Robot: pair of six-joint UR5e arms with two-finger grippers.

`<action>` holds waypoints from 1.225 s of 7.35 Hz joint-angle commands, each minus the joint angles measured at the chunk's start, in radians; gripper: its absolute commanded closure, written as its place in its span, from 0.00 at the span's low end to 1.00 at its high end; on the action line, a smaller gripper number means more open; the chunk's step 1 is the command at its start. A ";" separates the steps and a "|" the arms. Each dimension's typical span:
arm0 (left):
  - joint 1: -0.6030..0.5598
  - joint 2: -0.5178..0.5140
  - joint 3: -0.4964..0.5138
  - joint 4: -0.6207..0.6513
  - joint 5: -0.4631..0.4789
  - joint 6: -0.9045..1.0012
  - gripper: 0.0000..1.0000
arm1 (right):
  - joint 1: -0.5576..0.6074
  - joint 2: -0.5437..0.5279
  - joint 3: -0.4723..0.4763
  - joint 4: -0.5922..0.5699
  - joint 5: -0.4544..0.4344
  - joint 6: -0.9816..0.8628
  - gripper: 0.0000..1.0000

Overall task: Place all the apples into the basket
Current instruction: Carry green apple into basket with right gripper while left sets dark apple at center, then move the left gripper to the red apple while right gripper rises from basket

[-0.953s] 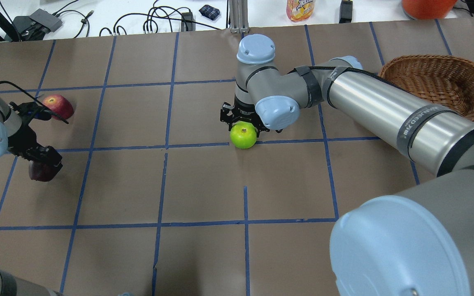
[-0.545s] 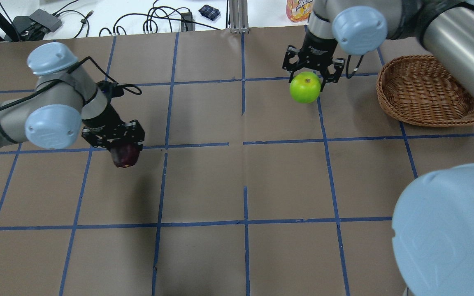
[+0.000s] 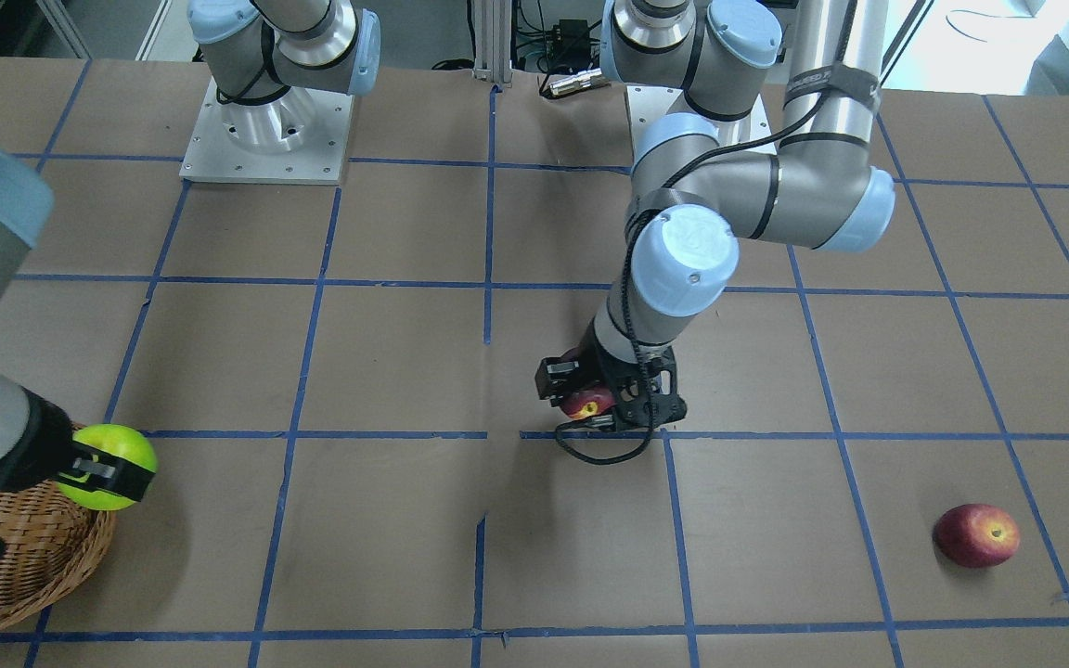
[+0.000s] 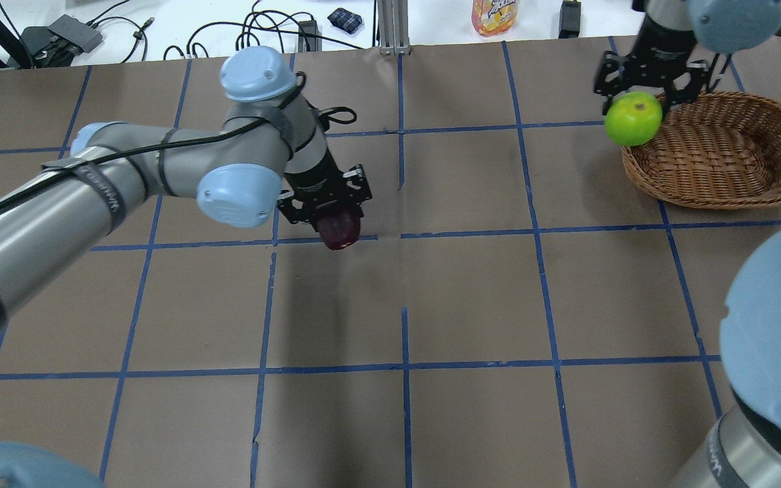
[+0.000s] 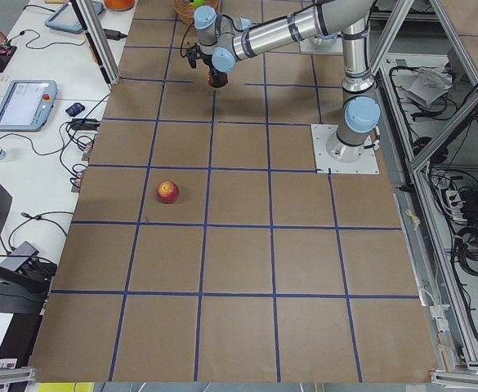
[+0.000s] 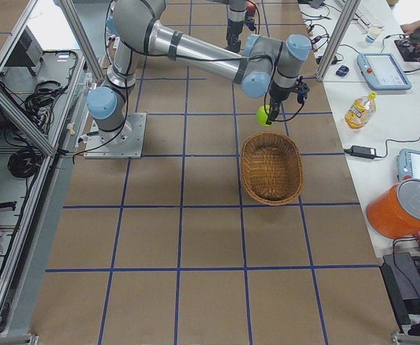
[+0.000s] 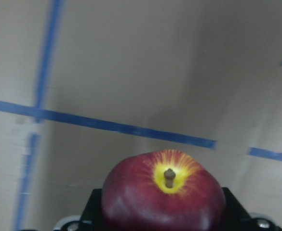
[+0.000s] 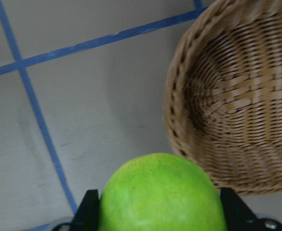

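1. Grip report: the right gripper [image 4: 645,95] is clamped on the green apple [image 4: 633,120], 1 finger on each side, stem end up.
2. That green apple hangs in the air just beside the basket [image 4: 716,198], at its rim and not inside. The right wrist view shows bare bench [image 4: 472,298] under the fruit and wicker off to 1 side.
3. Over to the left gripper [image 4: 333,213]: it's clenched around the maroon apple [image 4: 339,229], whose stem sits in a yellow starburst and points toward the wrist.
4. The maroon apple is carried above the middle of the bench, close to a blue tape line [image 4: 377,237], well apart from the basket.
5. And the red apple [image 3: 977,535] lies on the bench on the robot's left side, untouched, well apart from both grippers and far from the basket.
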 commanded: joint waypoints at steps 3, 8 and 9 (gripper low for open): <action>-0.058 -0.072 0.018 0.086 0.010 -0.066 0.00 | -0.166 0.126 -0.002 -0.232 -0.075 -0.328 1.00; 0.133 0.091 0.166 -0.266 0.116 0.233 0.00 | -0.211 0.204 0.015 -0.348 -0.086 -0.415 0.69; 0.205 0.115 0.218 -0.308 0.198 0.412 0.00 | -0.215 0.207 0.020 -0.348 -0.085 -0.415 0.22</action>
